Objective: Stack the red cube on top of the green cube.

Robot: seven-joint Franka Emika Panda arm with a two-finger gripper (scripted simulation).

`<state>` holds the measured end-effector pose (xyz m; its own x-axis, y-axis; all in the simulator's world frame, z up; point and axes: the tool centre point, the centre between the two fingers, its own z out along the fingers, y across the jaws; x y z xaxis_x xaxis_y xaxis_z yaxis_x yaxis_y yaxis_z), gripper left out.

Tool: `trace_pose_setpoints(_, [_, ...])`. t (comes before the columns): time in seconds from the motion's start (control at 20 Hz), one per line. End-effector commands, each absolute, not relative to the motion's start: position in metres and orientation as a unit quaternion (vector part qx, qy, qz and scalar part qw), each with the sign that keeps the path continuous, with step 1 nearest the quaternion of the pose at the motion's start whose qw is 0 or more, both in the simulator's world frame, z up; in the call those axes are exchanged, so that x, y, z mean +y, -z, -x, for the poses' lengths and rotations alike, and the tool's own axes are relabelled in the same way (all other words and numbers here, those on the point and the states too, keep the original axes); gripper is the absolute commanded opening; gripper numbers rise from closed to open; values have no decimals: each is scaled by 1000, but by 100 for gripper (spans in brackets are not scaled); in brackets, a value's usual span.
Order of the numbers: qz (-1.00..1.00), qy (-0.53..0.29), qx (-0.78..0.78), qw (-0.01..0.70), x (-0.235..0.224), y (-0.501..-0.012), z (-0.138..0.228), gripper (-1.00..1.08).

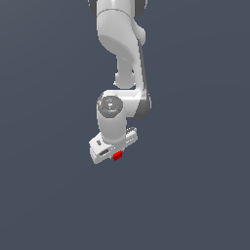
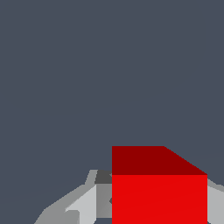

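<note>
the big white robot arm (image 1: 119, 44) reaches down over the plain dark floor (image 1: 195, 195). at its end, the gripper (image 1: 113, 152) is around the little red cube (image 2: 159, 192), with one grey finger (image 2: 83, 203) on each side of it.

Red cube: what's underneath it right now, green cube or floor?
The red cube sits between the pincer fingers. Nothing under it shows: the cube covers it, and no green cube appears in either view.

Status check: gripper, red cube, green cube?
Gripper at red cube, fingers flanking it; grip unconfirmed. Green cube not in either view. Nothing in the way.
</note>
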<state>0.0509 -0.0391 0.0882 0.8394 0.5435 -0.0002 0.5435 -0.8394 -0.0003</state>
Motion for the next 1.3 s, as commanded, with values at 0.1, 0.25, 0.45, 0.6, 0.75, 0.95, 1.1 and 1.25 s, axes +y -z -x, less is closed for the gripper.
trace_pose_setpoints(0.1, [959,0,-283,0,-59,-77,-28,-100])
trace_pose_setpoints(0.25, [959,0,-283,0,-69,-71,-16,-100])
trace_pose_setpoints(0.45, [959,0,-283,0,-81,-64,-5,-100])
trace_pose_setpoints(0.6, [959,0,-283,0,-86,-61,1,-100])
trace_pose_setpoints(0.75, [959,0,-283,0,-87,-60,2,-100])
trace_pose_setpoints(0.95, [959,0,-283,0,-87,-60,2,100])
trace_pose_setpoints(1.1, [959,0,-283,0,-87,-60,2,100])
trace_pose_setpoints(1.25, [959,0,-283,0,-87,-60,2,100])
